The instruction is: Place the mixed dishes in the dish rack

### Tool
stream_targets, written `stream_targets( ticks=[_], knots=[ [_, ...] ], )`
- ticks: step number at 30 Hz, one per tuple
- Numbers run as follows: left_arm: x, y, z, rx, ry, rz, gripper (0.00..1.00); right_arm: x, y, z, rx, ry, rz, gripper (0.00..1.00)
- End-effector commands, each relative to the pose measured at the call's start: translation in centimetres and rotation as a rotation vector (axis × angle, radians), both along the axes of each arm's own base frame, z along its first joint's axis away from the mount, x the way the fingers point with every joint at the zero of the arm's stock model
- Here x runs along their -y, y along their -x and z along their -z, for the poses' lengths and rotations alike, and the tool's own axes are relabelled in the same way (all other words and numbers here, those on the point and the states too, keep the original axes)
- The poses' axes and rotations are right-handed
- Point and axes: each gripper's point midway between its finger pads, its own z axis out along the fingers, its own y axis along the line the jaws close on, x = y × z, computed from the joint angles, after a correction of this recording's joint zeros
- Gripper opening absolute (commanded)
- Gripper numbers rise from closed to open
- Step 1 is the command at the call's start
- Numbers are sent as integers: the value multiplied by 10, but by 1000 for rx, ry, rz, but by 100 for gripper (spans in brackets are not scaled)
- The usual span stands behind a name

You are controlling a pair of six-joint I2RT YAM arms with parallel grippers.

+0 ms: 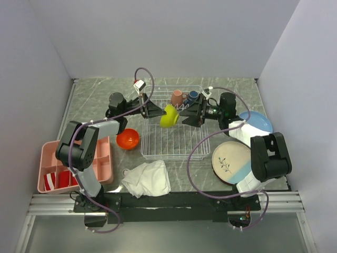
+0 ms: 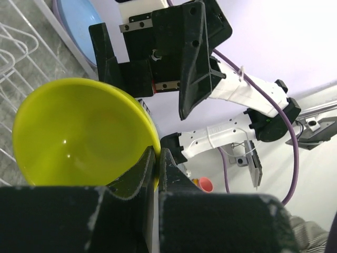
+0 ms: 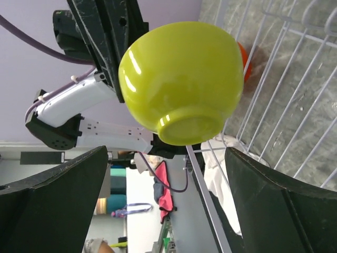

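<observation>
My left gripper [image 1: 159,112] is shut on the rim of the lime-green bowl [image 1: 169,116] and holds it tilted above the white wire dish rack [image 1: 174,150]. In the left wrist view the bowl [image 2: 79,132] fills the left and its rim is pinched between my fingers [image 2: 139,174]. My right gripper [image 1: 187,117] is open just right of the bowl, not touching it. In the right wrist view the bowl's base [image 3: 181,84] faces me. A pink mug [image 1: 177,97] and a dark-blue mug [image 1: 193,96] stand in the rack's far end. An orange bowl [image 1: 128,139] sits left of the rack.
A light-blue plate [image 1: 258,121] and a cream-and-blue plate [image 1: 230,161] lie right of the rack. A white cloth [image 1: 147,178] lies at the rack's near left corner. A pink divided tray [image 1: 73,163] stands at the left.
</observation>
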Motion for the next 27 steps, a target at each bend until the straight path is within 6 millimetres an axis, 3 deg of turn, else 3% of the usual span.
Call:
stream_targets(
  ticks=[1, 10, 20, 27],
  knots=[
    [6, -4, -30, 108, 72, -10, 1, -5, -2, 7, 15, 3, -21, 100],
    [9, -8, -25, 83, 68, 1, 1, -12, -16, 26, -63, 15, -3, 98],
    [12, -8, -18, 58, 61, 11, 1, -20, -25, 4, 2, -59, -17, 90],
    [15, -12, -16, 50, 63, 14, 1, -23, -26, 7, -2, -60, -26, 82]
  ],
)
